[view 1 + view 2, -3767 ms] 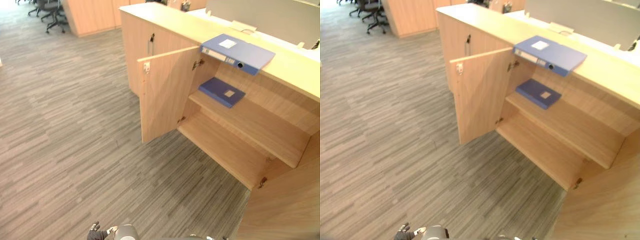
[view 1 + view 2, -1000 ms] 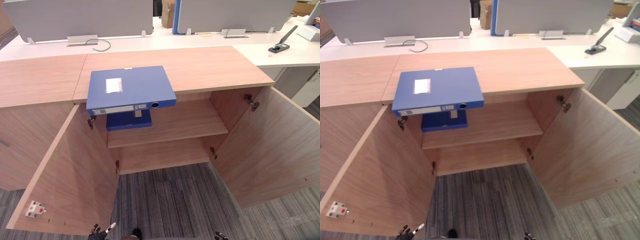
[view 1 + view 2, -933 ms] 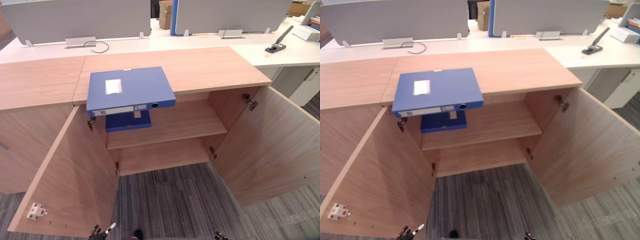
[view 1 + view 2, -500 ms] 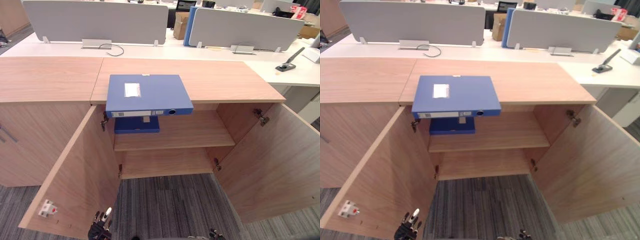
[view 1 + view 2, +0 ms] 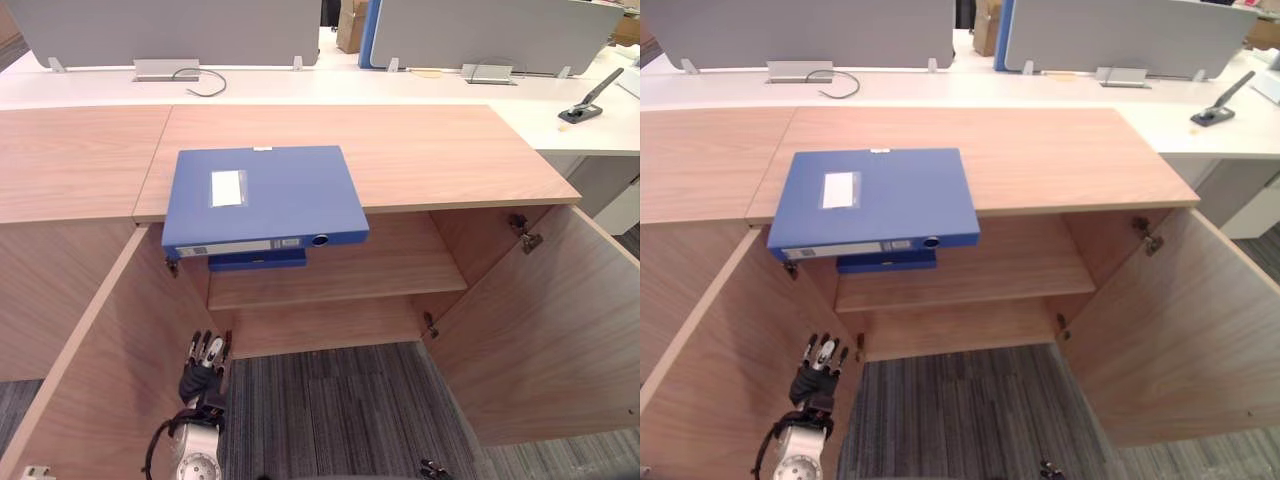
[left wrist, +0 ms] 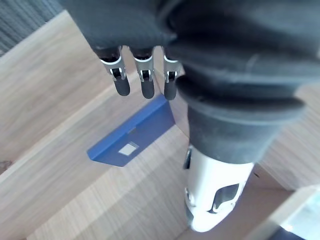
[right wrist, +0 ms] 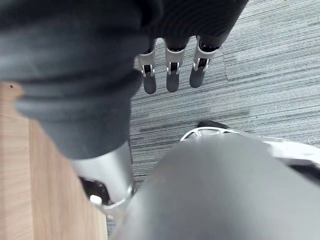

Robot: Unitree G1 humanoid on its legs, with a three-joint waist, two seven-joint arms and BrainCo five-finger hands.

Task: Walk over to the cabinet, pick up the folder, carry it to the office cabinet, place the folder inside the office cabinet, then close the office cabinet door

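Before the open cabinet [image 5: 440,150], the left robot hand [image 5: 203,362] hovers straight-fingered, empty.

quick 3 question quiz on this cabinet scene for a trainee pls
1. True or false: both doors of the cabinet stand shut.
2. Where does the large blue folder lie? A. on the floor. B. on the cabinet top, overhanging its front edge. C. on the lower shelf.
3. What does the left hand hold?

Key:
1. False: the left door and the right door are both open.
2. B. A second blue folder lies on the upper shelf.
3. Nothing. Its fingers are straight, beside the left door.
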